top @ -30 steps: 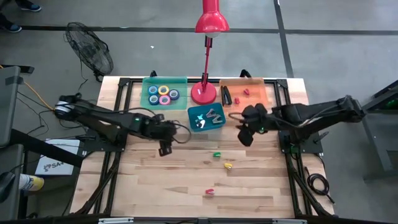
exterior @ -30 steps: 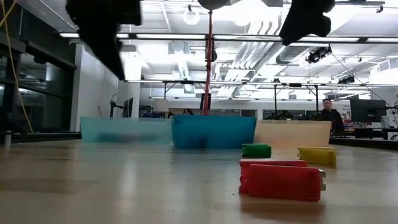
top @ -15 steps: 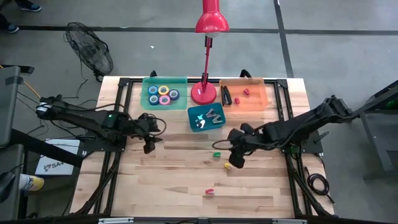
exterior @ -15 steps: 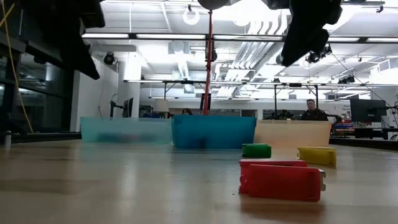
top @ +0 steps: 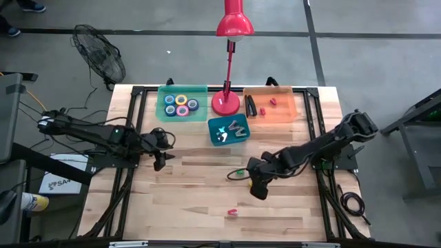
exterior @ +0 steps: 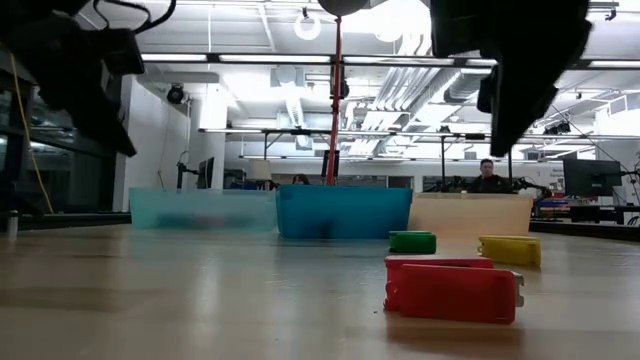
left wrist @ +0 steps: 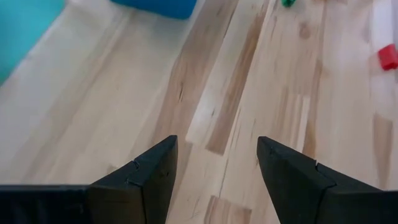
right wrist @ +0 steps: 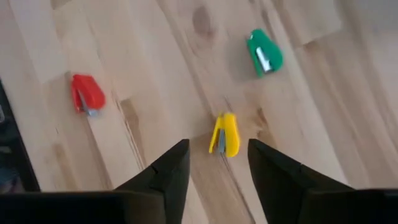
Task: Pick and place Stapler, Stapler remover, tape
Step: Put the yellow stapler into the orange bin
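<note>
Now swung out over mid-table: right gripper (right wrist: 217, 163), fingers parted and empty, poised above the yellow stapler (right wrist: 224, 134), green stapler (right wrist: 264, 52) and red stapler (right wrist: 87, 93) nearby. Pulled back left: left gripper (left wrist: 216, 163), fingers released. Pickup apparently next.

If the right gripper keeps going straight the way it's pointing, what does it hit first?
Most likely the yellow stapler, which lies just ahead of the open right gripper, in line with the gap between its fingers; depth is hard to judge.
</note>
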`<state>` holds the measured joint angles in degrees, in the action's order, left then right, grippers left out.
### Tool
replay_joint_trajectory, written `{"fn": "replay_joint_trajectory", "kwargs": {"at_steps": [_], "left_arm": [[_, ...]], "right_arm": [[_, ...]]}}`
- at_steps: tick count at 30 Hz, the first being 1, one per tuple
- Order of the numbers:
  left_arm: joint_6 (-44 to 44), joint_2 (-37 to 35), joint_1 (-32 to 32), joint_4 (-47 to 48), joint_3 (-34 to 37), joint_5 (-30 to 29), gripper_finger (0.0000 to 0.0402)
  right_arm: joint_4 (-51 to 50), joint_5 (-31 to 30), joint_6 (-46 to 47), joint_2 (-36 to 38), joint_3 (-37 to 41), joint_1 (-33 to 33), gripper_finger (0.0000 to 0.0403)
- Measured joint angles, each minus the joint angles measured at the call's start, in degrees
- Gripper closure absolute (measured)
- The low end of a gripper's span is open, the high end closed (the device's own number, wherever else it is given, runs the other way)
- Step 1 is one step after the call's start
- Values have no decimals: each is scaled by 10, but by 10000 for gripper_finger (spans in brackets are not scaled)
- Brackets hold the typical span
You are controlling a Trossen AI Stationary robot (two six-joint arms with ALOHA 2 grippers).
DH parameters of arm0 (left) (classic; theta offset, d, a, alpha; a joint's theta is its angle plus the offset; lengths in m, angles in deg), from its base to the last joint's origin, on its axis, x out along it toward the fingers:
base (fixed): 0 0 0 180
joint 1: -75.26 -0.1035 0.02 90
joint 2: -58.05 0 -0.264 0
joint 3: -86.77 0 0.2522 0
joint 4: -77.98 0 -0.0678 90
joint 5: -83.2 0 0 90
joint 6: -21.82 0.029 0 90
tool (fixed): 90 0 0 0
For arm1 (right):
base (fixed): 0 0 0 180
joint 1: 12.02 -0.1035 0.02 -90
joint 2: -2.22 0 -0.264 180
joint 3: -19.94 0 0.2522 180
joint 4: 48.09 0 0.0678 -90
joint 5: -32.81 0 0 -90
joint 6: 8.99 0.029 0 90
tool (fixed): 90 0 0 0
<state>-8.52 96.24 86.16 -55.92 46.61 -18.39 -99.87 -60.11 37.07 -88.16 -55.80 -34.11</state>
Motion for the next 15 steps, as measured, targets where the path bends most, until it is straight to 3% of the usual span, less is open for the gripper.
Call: {"fn": "replay_joint_trajectory", "kwargs": {"at_steps": [9, 15], "left_arm": [[-20, -43, 0, -30, 55, 1, 184], [-40, -65, 0, -34, 97, 4, 184]], "right_arm": [[-1, 2, 3, -49, 0, -25, 165], [10, 6, 4, -78, 0, -25, 142]]}}
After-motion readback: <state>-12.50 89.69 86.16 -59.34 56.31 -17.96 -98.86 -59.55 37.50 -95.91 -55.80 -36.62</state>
